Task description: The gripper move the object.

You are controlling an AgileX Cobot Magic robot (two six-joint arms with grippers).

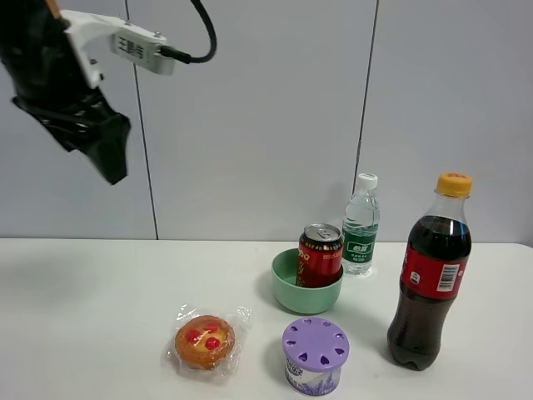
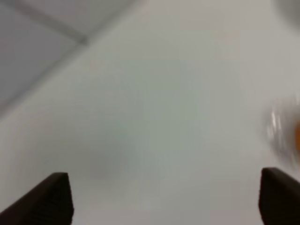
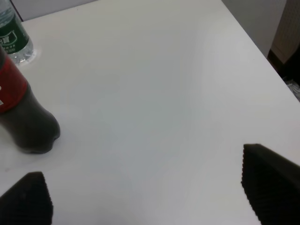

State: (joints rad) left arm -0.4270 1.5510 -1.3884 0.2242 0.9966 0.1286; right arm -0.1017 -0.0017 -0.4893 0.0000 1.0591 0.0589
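Observation:
The red drink can (image 1: 320, 254) with yellow characters and a silver top stands upright inside a green bowl (image 1: 287, 292) near the middle of the white table. My left gripper (image 1: 108, 162) hangs high at the far left, well above the table and far from the can. In the left wrist view the left gripper (image 2: 165, 187) is open and empty over bare table. My right gripper (image 3: 140, 180) is open and empty over the table's right end and is out of the exterior high view. Neither wrist view shows the can.
A small water bottle (image 1: 361, 225) stands behind the bowl and also shows in the right wrist view (image 3: 11, 40). A tall cola bottle (image 1: 430, 275) stands to the right. A wrapped pastry (image 1: 205, 342) and a purple-lidded tub (image 1: 314, 354) sit in front. The table's right edge (image 3: 262, 56) is near.

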